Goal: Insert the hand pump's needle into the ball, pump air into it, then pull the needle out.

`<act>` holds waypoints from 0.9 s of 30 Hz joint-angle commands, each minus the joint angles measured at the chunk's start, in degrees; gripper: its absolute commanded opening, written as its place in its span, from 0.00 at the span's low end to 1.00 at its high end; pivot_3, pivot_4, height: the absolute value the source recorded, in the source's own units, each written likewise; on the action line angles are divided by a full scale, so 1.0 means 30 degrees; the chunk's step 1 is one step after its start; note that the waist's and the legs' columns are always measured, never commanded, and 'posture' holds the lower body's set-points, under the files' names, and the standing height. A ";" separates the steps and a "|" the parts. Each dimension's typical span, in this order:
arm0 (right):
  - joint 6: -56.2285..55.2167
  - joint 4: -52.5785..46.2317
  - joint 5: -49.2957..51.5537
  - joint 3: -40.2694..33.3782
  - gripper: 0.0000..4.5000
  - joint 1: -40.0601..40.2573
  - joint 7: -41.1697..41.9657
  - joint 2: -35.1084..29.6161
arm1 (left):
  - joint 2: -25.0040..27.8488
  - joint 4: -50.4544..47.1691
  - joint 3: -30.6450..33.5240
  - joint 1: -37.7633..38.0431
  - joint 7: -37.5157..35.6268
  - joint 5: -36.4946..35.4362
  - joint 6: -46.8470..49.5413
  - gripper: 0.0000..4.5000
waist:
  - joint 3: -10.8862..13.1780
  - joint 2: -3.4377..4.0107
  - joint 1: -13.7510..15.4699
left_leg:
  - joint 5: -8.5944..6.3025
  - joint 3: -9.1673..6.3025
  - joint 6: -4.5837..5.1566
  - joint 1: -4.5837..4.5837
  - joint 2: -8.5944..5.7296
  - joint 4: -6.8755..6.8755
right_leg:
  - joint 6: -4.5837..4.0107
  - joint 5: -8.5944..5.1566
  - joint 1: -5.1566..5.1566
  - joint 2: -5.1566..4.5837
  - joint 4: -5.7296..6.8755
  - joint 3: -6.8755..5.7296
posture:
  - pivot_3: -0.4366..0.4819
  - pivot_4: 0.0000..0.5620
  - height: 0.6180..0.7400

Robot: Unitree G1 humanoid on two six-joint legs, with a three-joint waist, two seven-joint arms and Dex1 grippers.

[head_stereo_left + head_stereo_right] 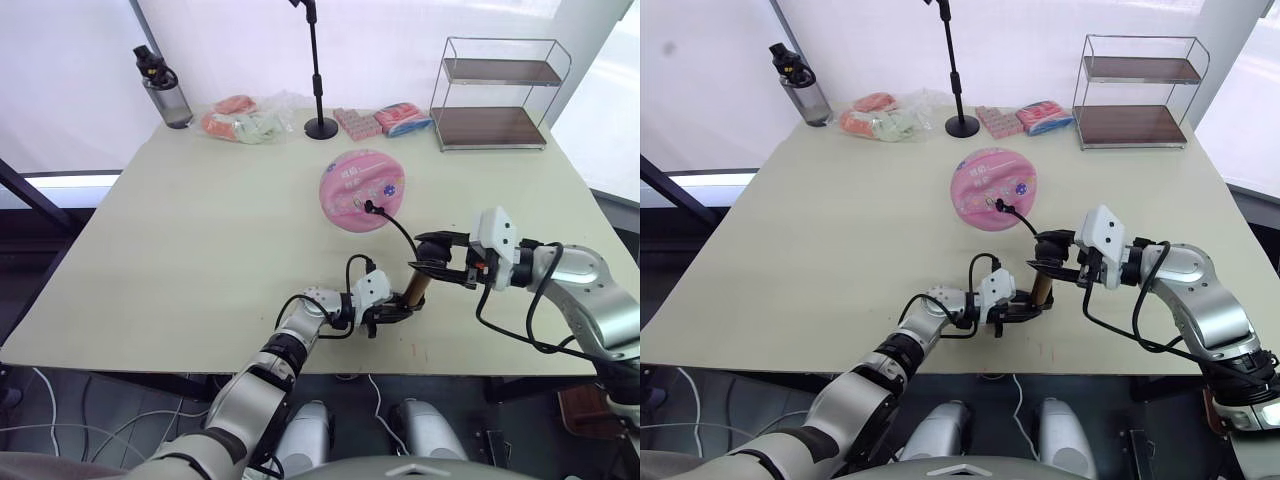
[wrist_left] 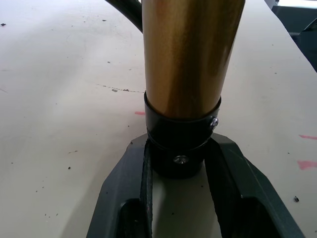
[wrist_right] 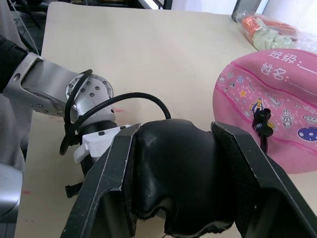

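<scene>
The pink ball [image 1: 360,188] lies mid-table, saggy and flattened. The hand pump [image 1: 414,290] stands tilted near the table's front edge, its gold barrel [image 2: 190,54] rising from a black end cap [image 2: 181,146]. My left gripper [image 1: 393,313] is shut on that bottom cap. My right gripper [image 1: 432,258] is shut on the black T-handle [image 3: 173,173] at the pump's top. The thin black hose [image 1: 400,232] curves from the pump to the ball. The needle's black fitting [image 3: 260,119] sits against the ball's skin, and the pin itself is hidden.
Along the far edge stand a water bottle [image 1: 165,90], a black stand pole [image 1: 318,75], bags of packets [image 1: 240,122], pink packets [image 1: 385,120] and a wire shelf [image 1: 495,95]. The table's front edge [image 1: 330,372] runs just in front of the pump.
</scene>
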 commanded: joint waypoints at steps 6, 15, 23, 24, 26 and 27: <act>0.5669 -0.1971 0.4857 -0.3505 0.40 -0.2841 0.1036 -0.2569 | 0.0829 0.1607 -0.0490 0.1193 -0.0421 0.0945 0.1152 0.24 | 0.0166 0.0109 0.0124 | 0.0000 -0.0016 0.0000 -0.0066 -0.0028 -0.0002 | -0.0011 -0.0004 -0.0046 -0.0023 -0.0010 -0.0007 | 0.48 0.27 0.93; 0.9866 -0.1550 0.8817 -0.6422 0.40 -0.6805 0.0789 -0.4656 | 0.0784 0.1649 -0.0570 0.1254 -0.0468 0.0913 0.1071 0.24 | 0.0225 0.0151 0.0150 | 0.0000 -0.0005 0.0000 -0.0078 -0.0029 -0.0027 | -0.0017 -0.0008 -0.0074 -0.0033 -0.0010 -0.0010 | 0.48 0.27 0.93; 1.0980 -0.1555 0.9128 -0.5974 0.40 -0.7139 0.1125 -0.5170 | 0.0707 0.1849 -0.0607 0.1073 -0.0473 0.0973 0.1064 0.24 | 0.0246 0.0168 0.0175 | 0.0000 0.0009 0.0001 -0.0087 -0.0034 -0.0036 | -0.0017 -0.0009 -0.0083 -0.0046 -0.0014 -0.0006 | 0.48 0.27 0.93; 1.0607 -0.1864 0.8609 -0.5513 0.40 -0.6451 0.1198 -0.5022 | 0.0692 0.1850 -0.0620 0.1068 -0.0481 0.0979 0.1059 0.24 | 0.0244 0.0168 0.0183 | 0.0000 0.0009 0.0000 -0.0086 -0.0035 -0.0038 | -0.0017 -0.0009 -0.0083 -0.0046 -0.0014 -0.0006 | 0.48 0.27 0.93; 0.9764 -0.2281 0.7446 -0.4533 0.40 -0.5303 0.1171 -0.4785 | 0.0673 0.1857 -0.0652 0.1062 -0.0489 0.0971 0.1053 0.24 | 0.0224 0.0161 0.0190 | 0.0000 0.0003 0.0000 -0.0075 -0.0035 -0.0049 | -0.0017 -0.0009 -0.0078 -0.0043 -0.0014 -0.0008 | 0.48 0.27 0.93; 0.9119 -0.2563 0.6723 -0.3964 0.40 -0.4656 0.1249 -0.4721 | 0.0668 0.1842 -0.0675 0.1070 -0.0491 0.0961 0.1054 0.24 | 0.0202 0.0156 0.0175 | 0.0000 0.0006 0.0001 -0.0066 -0.0035 -0.0053 | -0.0017 -0.0009 -0.0074 -0.0042 -0.0013 -0.0007 | 0.48 0.27 0.93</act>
